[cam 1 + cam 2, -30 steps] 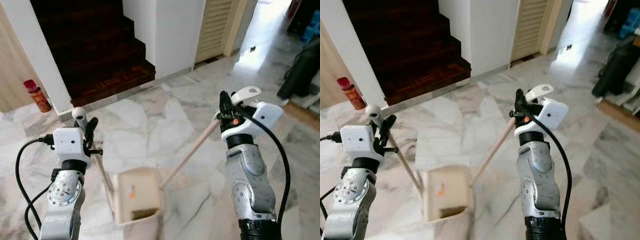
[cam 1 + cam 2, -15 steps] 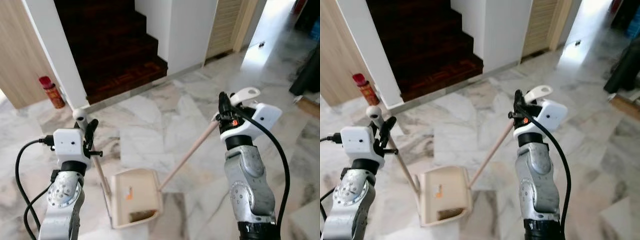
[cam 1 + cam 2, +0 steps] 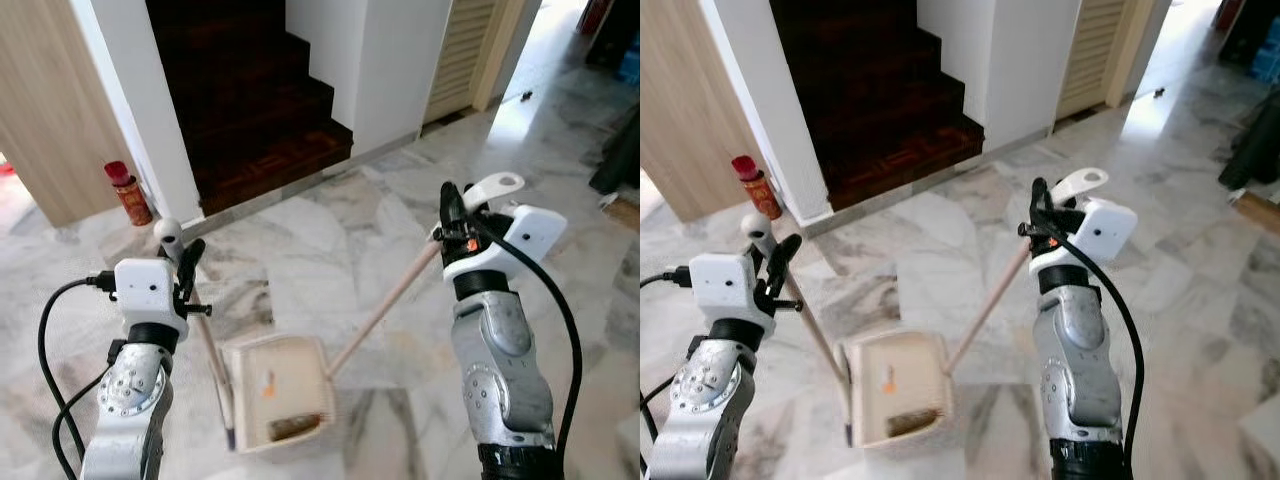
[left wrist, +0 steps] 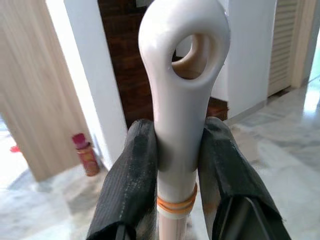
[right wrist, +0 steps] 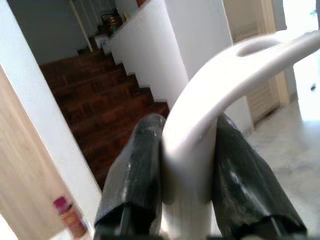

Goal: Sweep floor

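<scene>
Both grippers clamp long handles above a marble floor.

The left gripper (image 4: 181, 150) squeezes the broom handle (image 4: 182, 100); the right gripper (image 5: 187, 165) grips the dustpan handle (image 5: 210, 100). The cream dustpan (image 3: 277, 388) lies low in the middle of the frame on the floor (image 3: 330, 250). Dark stairs (image 3: 255, 100) rise at the upper middle, with a red can (image 3: 130, 194) at upper left.

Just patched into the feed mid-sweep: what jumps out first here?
Both claws are shut on long handles that slant down to the marble floor: the left claw holds the broom handle, the right claw the dustpan handle. The cream dustpan sits between the arms with some dirt at its near end. Ahead, dark wooden stairs rise, with a red canister to their left.
</scene>
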Tool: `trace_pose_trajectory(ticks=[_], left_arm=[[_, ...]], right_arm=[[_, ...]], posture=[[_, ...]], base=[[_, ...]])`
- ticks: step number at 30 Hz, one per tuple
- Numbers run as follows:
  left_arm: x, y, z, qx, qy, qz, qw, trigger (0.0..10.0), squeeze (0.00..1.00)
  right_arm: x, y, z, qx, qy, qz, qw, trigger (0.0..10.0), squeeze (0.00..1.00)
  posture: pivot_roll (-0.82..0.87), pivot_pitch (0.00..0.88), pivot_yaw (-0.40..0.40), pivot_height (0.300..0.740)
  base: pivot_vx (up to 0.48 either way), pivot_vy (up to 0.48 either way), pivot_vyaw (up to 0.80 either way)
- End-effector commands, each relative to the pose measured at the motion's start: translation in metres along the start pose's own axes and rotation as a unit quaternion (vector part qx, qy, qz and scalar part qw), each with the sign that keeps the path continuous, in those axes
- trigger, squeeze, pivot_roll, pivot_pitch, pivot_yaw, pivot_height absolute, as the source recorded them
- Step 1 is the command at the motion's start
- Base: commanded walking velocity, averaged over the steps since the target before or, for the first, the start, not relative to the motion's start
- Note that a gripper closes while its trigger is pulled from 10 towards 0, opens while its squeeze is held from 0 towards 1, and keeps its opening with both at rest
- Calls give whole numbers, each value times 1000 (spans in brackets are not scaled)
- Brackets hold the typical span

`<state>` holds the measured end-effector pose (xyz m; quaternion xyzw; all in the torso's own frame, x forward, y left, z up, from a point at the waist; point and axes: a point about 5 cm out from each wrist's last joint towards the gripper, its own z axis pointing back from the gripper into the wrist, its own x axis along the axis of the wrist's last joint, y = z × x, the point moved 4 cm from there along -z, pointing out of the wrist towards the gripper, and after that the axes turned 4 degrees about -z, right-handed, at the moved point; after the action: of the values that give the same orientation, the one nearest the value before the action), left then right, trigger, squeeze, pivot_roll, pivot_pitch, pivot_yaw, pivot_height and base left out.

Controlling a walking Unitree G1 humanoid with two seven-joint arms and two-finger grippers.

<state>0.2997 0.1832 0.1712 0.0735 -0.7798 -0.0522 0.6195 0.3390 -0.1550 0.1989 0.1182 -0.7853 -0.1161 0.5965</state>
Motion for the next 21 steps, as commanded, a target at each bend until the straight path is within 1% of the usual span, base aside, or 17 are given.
trace_pose_trajectory(ticks=[1,9,13,21], left_arm=[[13,5,-2,5,-26,-9,1000,10000,0],[13,5,-2,2,-28,-10,1000,10000,0],[13,4,-2,1,-28,-9,1000,10000,0],[12,3,-1,-1,-26,-11,1000,10000,0]], right_arm=[[14,11,-2,16,-30,-14,999,10000,0],[13,12,-2,19,-29,-7,999,10000,0],[14,11,-2,21,-31,-5,999,10000,0],[13,11,-1,20,-28,-5,999,10000,0]], posture=[[-3,0,36,740],[-7,0,37,740],[-8,0,36,740],[-3,0,34,740]], base=[[0,442,0],[0,444,0],[0,442,698],[0,442,0]])
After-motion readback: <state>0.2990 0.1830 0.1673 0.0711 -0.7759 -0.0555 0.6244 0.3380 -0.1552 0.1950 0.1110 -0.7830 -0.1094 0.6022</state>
